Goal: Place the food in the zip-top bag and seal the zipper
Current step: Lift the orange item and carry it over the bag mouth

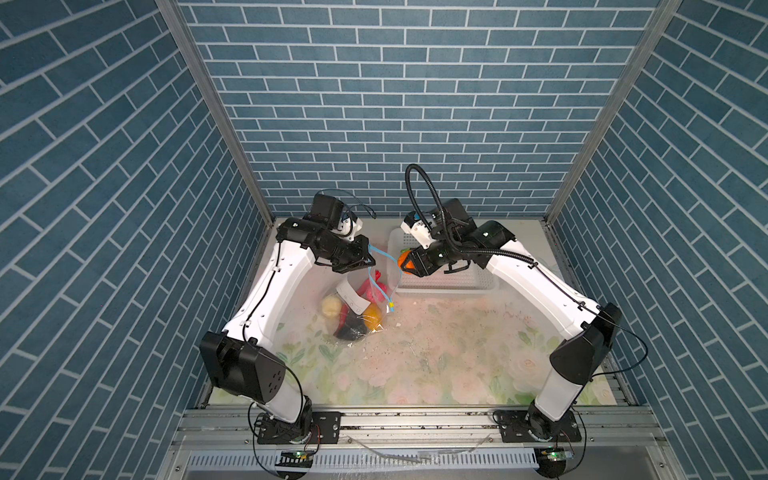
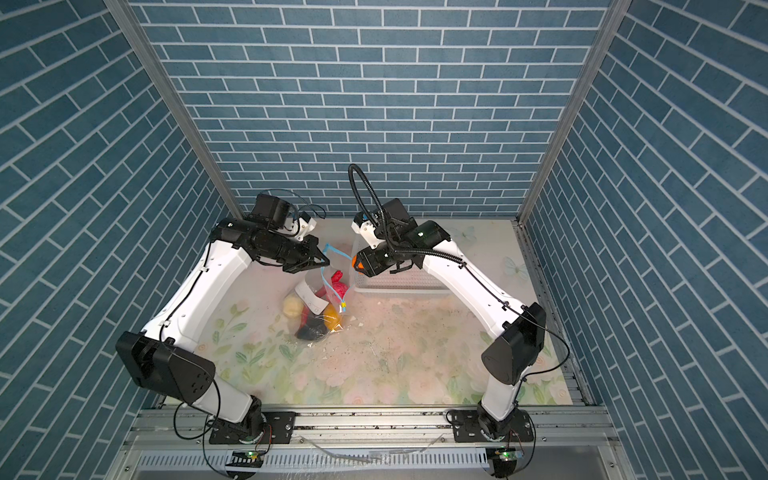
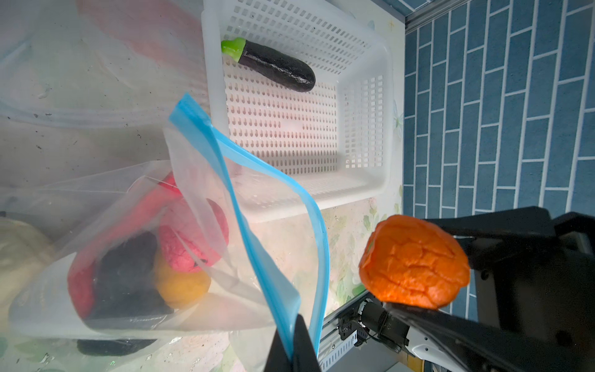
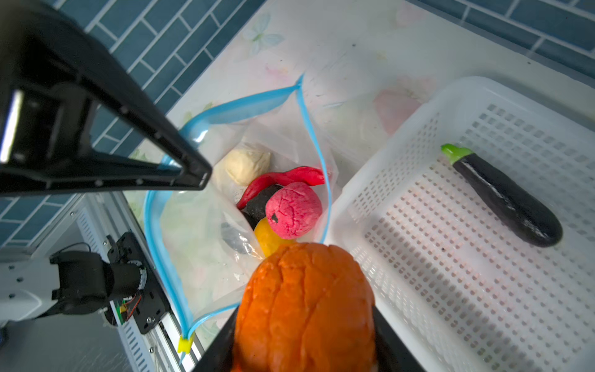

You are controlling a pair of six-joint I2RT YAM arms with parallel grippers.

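A: So where does the orange piece [image 4: 306, 306] sit against the right gripper [image 1: 404, 266]?

B: Squarely between its jaws, clamped from both sides. It hangs just beside the raised mouth of the zip-top bag [image 2: 316, 307], close to the edge of the white basket [image 1: 449, 286].

A: And the left gripper [image 1: 371, 257]?

B: Pinched tight on the zipper [image 3: 193, 122]. One lip is lifted and the mouth gapes. The bag's bottom rests on the flowered table [image 1: 457, 353].

A: What do the wrist cameras add?

B: The right wrist view looks straight into the mouth: cream ball [image 4: 246, 162], red strip [image 4: 283, 178], pink ball [image 4: 293, 209], yellow piece [image 4: 269, 238] and something black beneath them, all inside. The yellow slider tab [image 4: 185, 344] sits at the zipper's end. Both wrist views also show an eggplant [image 3: 277, 66] lying alone in the basket. In both top views the right arm hides it.

A: And the top views?

B: Only they show the bag's white label [image 1: 352, 300].
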